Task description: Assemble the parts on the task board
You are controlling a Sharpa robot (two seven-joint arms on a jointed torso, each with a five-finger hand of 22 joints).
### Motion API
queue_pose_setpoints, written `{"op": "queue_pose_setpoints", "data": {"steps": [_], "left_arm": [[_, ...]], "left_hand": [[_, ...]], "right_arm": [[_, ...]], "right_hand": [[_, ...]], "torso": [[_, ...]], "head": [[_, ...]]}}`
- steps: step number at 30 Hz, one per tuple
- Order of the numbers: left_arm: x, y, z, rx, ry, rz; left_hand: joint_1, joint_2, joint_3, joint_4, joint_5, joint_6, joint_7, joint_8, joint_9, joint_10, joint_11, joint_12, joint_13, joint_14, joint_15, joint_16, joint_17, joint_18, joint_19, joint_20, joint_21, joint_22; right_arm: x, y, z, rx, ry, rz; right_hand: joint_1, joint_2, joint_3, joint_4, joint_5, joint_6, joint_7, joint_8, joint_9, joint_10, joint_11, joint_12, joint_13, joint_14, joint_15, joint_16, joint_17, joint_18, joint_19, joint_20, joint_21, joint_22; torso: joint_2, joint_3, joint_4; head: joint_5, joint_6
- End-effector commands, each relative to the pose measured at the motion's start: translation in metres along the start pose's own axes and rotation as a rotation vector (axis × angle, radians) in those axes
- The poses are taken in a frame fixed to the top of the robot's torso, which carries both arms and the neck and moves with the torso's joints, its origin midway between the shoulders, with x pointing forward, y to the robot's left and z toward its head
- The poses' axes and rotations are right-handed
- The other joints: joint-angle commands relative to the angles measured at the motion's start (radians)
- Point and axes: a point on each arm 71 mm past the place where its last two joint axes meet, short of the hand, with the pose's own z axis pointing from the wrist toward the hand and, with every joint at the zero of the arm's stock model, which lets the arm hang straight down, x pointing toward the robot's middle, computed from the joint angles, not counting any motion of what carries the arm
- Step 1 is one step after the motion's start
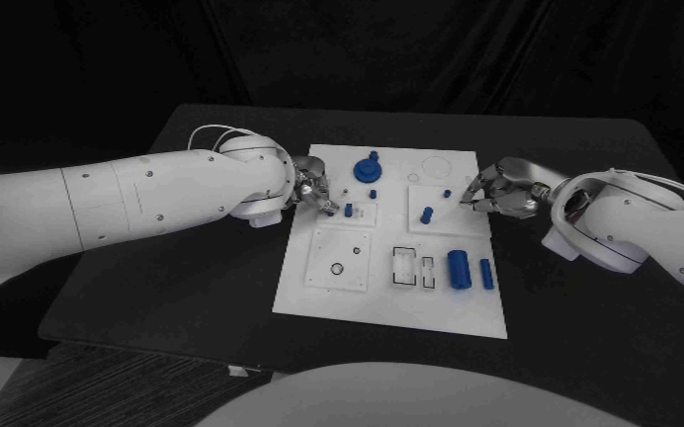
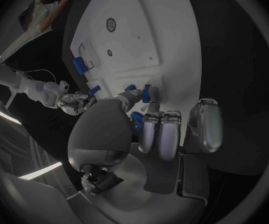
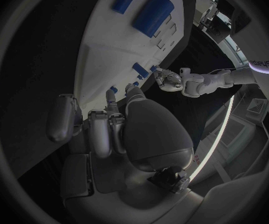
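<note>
The white task board (image 1: 374, 294) lies mid-table. On it are a blue knob (image 1: 368, 168), small blue pegs (image 1: 426, 214) standing upright, a thick blue cylinder (image 1: 458, 267) and a thinner one (image 1: 486, 274). My left hand (image 1: 313, 194) hovers at the board's left edge, its fingertips beside a small blue peg (image 1: 348, 211). In the left wrist view that peg (image 2: 147, 92) sits between thumb tip and a fingertip; whether they pinch it is unclear. My right hand (image 1: 499, 196) is at the board's right edge, fingers nearly closed and pointing at a peg (image 3: 112, 90) without touching it.
A black O-ring (image 1: 335, 270) lies in the board's near-left square, with rectangular slots (image 1: 406, 265) beside it. Bare black table (image 1: 186, 279) surrounds the board on all sides. A dark curtain hangs behind the table.
</note>
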Motion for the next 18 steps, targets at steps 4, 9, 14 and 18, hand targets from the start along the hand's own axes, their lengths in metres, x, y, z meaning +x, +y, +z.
{"op": "queue_pose_setpoints", "data": {"steps": [4,9,14,18], "left_arm": [[0.0088,0.0027,0.0015,-0.024,0.05,0.016],[0.0092,0.0042,0.0014,-0.038,0.054,0.017],[0.0096,0.0053,0.0014,-0.048,0.059,0.021],[0.0091,0.0057,0.0013,-0.05,0.05,0.039]], "left_hand": [[-0.033,0.006,0.02,0.013,-0.059,-0.017,-0.016,-0.007,0.012,0.104,0.001,0.005,0.264,0.111,0.001,0.014,0.265,0.056,-0.011,-0.003,-0.026,0.18],[-0.056,0.011,-0.028,0.041,-0.108,-0.015,-0.012,-0.014,0.002,0.104,0.005,0.005,0.264,0.111,0.004,0.014,0.265,0.056,-0.012,0.001,-0.028,0.18],[-0.075,0.017,-0.081,0.071,-0.171,-0.016,-0.007,-0.023,-0.007,0.103,0.009,0.004,0.263,0.111,0.008,0.014,0.265,0.057,-0.015,0.004,-0.032,0.179],[-0.092,0.021,-0.128,0.1,-0.202,-0.016,-0.002,-0.028,-0.013,0.1,0.013,0.002,0.262,0.111,0.012,0.014,0.265,0.058,-0.018,0.007,-0.037,0.177]], "right_arm": [[0.0012,-0.0011,0.0,0.01,0.001,0.0],[0.0013,-0.0013,0.0001,0.011,0.002,0.0],[0.0015,-0.0013,0.0003,0.011,0.004,0.0],[0.0017,-0.0012,0.0005,0.01,0.005,0.0]], "right_hand": [[0.044,0.022,0.01,0.002,0.02,-0.016,-0.003,0.005,-0.003,0.108,-0.003,-0.015,0.229,0.079,-0.003,-0.009,0.195,0.034,-0.004,0.003,-0.019,0.16],[0.044,0.022,0.01,0.002,0.02,-0.016,-0.003,0.005,-0.003,0.108,-0.003,-0.015,0.229,0.079,-0.003,-0.009,0.195,0.034,-0.004,0.003,-0.019,0.16],[0.044,0.022,0.01,0.002,0.02,-0.016,-0.003,0.005,-0.003,0.108,-0.003,-0.015,0.229,0.079,-0.003,-0.009,0.195,0.034,-0.004,0.003,-0.019,0.16],[0.046,0.023,0.011,0.001,0.022,-0.018,-0.003,0.004,-0.003,0.108,-0.003,-0.015,0.229,0.079,-0.003,-0.01,0.194,0.034,-0.005,0.002,-0.02,0.16]], "torso": [[0.0,0.0,0.0002],[0.0,-0.0001,-0.0001],[0.0,0.0001,0.0004],[0.0,-0.0001,0.0001]], "head": [[0.003,0.0],[0.004,0.0],[0.004,0.0],[0.005,0.0]]}}
